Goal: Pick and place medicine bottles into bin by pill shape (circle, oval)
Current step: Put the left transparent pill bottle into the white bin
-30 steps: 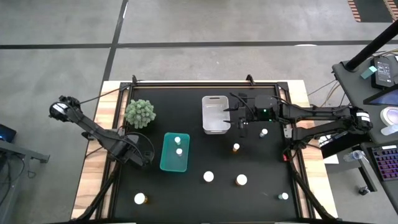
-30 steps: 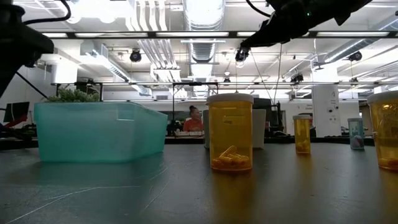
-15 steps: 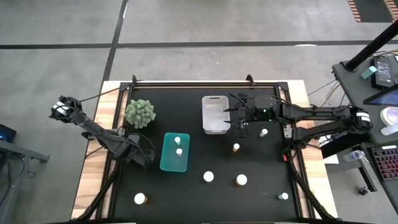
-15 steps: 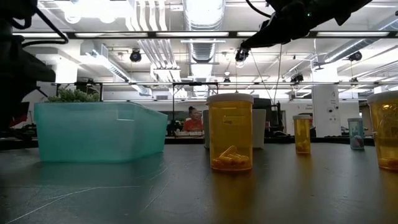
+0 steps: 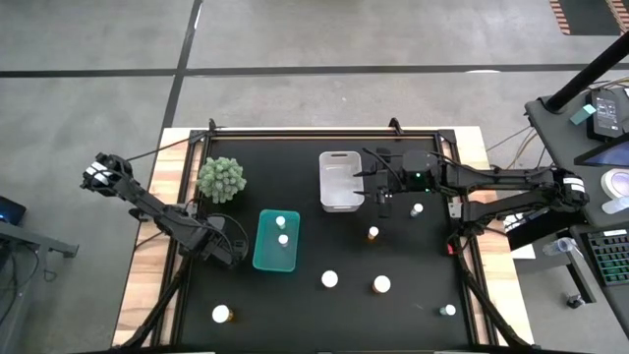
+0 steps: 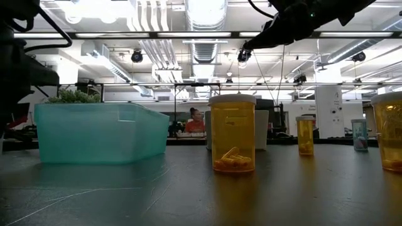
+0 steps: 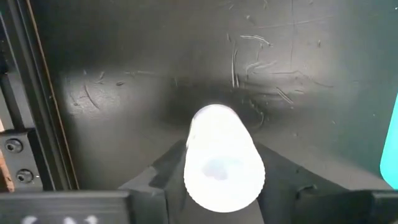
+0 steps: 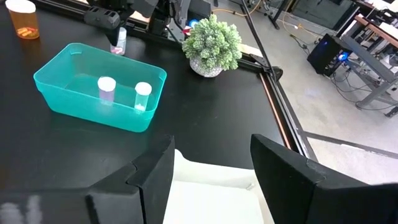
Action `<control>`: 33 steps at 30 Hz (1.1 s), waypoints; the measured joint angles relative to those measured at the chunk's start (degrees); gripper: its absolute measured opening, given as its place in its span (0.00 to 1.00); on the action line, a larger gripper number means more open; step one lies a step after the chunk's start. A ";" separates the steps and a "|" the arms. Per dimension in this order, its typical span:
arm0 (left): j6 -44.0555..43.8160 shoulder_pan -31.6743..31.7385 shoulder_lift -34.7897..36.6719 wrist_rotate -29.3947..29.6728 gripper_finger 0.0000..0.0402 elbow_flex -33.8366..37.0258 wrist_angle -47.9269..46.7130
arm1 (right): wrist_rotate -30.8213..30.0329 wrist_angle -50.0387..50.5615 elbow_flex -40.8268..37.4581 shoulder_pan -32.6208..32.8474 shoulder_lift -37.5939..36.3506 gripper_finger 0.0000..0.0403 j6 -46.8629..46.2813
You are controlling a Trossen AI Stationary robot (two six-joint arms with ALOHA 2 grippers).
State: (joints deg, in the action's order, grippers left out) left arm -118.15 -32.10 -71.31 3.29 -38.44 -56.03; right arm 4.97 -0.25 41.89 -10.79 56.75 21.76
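At the left of the high view, the left gripper stands just beside the teal bin's left wall, and its wrist view shows a white-capped bottle sitting between the two fingers, which flank it closely; whether they already pinch it I cannot tell. The squeeze should finish square on the body below the cap, then lift straight before crossing the wall. At upper right the right gripper hangs with fingers parted and empty beside the white bin.

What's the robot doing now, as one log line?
left gripper: around white-capped bottle, beside teal bin | right gripper: open, by white bin | teal bin: two bottles inside
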 joint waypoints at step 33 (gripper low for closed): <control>50.77 20.83 -23.12 3.27 0.31 -54.49 -17.68 | -0.01 10.49 -9.95 0.02 -22.83 0.50 -8.88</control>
State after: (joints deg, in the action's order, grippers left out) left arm -67.37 -11.26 -94.43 6.56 -92.93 -73.72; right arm 4.97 10.24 31.93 -10.76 33.93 12.87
